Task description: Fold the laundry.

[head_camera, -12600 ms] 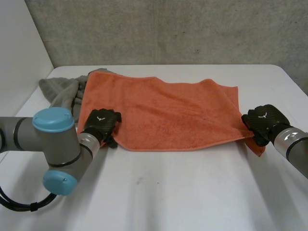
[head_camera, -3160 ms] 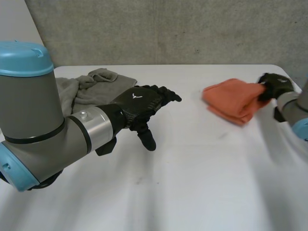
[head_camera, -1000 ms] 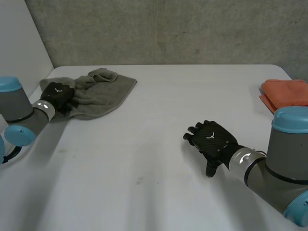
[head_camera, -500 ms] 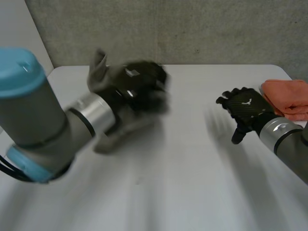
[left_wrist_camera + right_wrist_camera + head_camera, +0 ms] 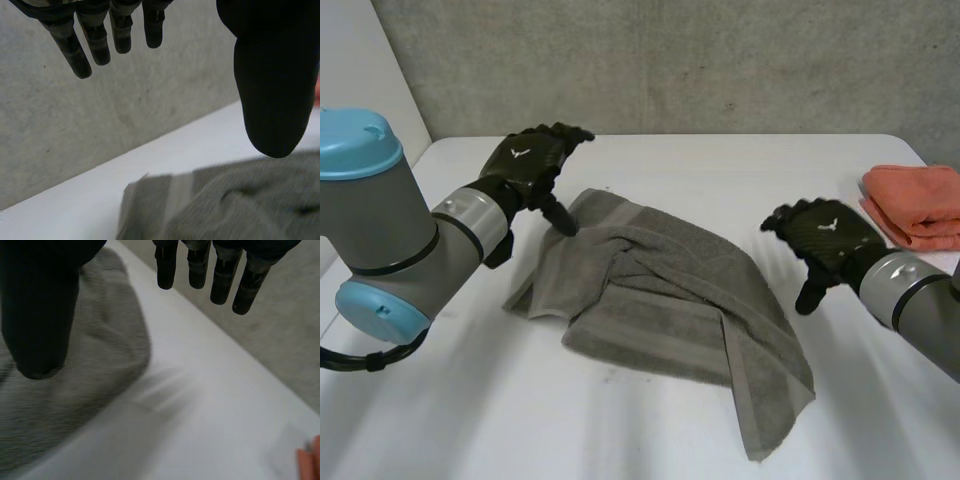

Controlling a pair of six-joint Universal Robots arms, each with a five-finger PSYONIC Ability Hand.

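The grey towel (image 5: 660, 300) lay rumpled and unfolded across the middle of the white table (image 5: 720, 165), bunched in heavy creases, with one corner trailing toward the near edge.

The left hand (image 5: 530, 165) was held above the towel's far left corner. Its fingers were straight and spread, the thumb pointing down toward the cloth; contact between thumb and towel could not be established. In the left wrist view the left hand (image 5: 270, 75) held nothing, its fingers (image 5: 80, 55) were extended and well apart from the thumb, and the grey towel (image 5: 225, 210) lay below on the table (image 5: 75, 200).

The right hand (image 5: 825, 240) was just beside the towel's right side and clear of it, fingers relaxed and apart, thumb hanging down. The right wrist view confirmed the right hand (image 5: 40, 305) was empty, with straight fingers (image 5: 200, 265), over the edge of the grey towel (image 5: 75, 390) and bare table (image 5: 210, 415).

An orange towel (image 5: 915, 205), folded, lay at the table's right edge, apart from both hands. A concrete wall (image 5: 670, 60) stood behind the table.
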